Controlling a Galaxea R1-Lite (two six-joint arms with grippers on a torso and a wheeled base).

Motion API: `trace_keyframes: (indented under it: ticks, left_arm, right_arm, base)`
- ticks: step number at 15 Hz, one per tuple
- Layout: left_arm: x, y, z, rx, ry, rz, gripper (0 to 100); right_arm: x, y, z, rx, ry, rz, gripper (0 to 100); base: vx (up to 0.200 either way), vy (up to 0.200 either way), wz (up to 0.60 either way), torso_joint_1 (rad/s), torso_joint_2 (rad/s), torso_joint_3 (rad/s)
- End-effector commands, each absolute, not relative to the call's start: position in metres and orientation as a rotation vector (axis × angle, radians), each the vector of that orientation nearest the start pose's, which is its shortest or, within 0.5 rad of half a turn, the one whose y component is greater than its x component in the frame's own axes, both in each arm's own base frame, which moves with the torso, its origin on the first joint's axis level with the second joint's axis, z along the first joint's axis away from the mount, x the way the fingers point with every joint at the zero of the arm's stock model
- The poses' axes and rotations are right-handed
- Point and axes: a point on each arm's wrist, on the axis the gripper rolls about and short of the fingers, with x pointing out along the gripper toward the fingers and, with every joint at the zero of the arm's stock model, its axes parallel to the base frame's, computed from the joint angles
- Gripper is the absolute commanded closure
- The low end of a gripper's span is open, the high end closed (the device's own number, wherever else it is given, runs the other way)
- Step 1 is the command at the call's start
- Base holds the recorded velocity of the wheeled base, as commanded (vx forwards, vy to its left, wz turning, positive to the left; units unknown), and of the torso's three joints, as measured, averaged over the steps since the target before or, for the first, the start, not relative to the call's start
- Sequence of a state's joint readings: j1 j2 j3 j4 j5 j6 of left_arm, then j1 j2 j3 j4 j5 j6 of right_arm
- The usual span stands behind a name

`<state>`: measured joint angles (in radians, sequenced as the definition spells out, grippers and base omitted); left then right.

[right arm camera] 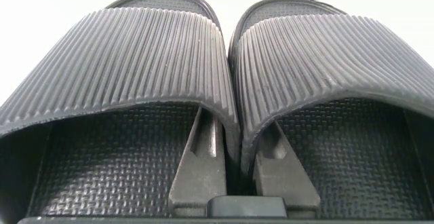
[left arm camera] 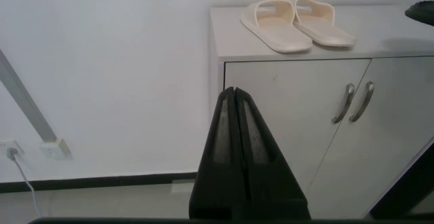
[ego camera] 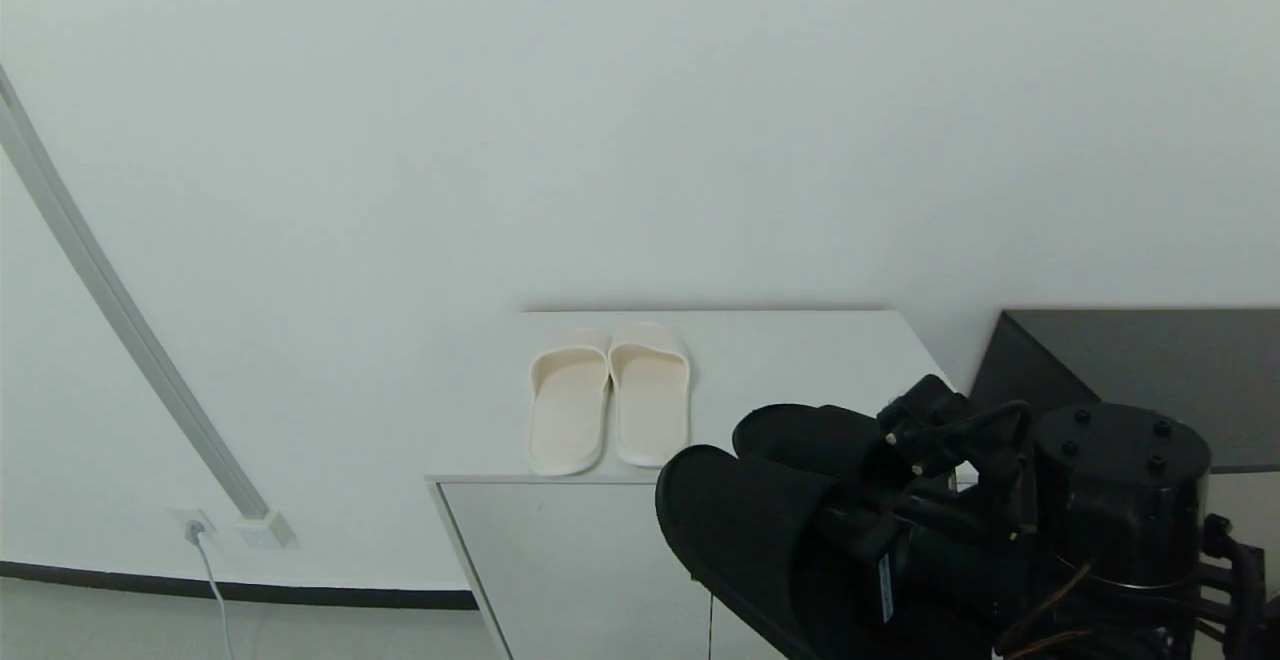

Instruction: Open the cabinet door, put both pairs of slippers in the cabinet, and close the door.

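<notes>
The white cabinet (ego camera: 560, 560) stands against the wall, both doors shut, their handles (left arm camera: 356, 102) side by side. The pair of black slippers (ego camera: 780, 500) hangs near its top's right end, with the right claw (right arm camera: 237, 163) clamped on the slippers' adjoining inner walls. The pair of cream slippers (ego camera: 608, 398) lies side by side on the cabinet top. The left claw (left arm camera: 234, 98), fingers pressed together and holding nothing, hangs before the cabinet's left side.

No text, number or sign can be read. Small white label (ego camera: 886, 577) on the right arm (ego camera: 1120, 485), lower right of the head view: print too fine to make out. The black slippers (right arm camera: 135, 61) show ribbing and tread pattern only, no lettering.
</notes>
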<state>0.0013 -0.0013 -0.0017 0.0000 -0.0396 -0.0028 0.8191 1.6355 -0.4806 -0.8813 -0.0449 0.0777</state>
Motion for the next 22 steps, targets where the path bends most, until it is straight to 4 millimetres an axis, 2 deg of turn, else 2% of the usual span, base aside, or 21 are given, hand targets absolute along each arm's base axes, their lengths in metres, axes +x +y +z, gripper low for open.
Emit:
trace_keyframes:
  ticks: [1, 4, 10, 22]
  left_arm:
    - [-0.0229, -0.0009, 0.0759, -0.003, -0.001, -0.038, 100]
    - [-0.0229, -0.0009, 0.0759, -0.003, -0.001, -0.038, 100]
    - [-0.0229, -0.0009, 0.0759, -0.005, -0.001, -0.038, 100]
    - [-0.0229, -0.0009, 0.0759, -0.003, -0.001, -0.038, 100]
  right_arm:
    - [0.1726, 0.186, 0.1422, -0.043, 0.287, 0.78, 100]
    - [0.1707, 0.1845, 0.1424, -0.041, 0.289, 0.797, 100]
    - [0.1699, 0.1825, 0.1401, -0.044, 0.296, 0.792, 100]
    - [0.1694, 0.1819, 0.1377, -0.048, 0.305, 0.791, 100]
  base:
    - [0.0, 0.0, 0.0, 0.0, 0.0, 0.0]
    - [0.0, 0.0, 0.0, 0.0, 0.0, 0.0]
    - [-0.2, 0.0, 0.0, 0.002, 0.0, 0.004]
    - [0.0, 0.0, 0.0, 0.0, 0.0, 0.0]
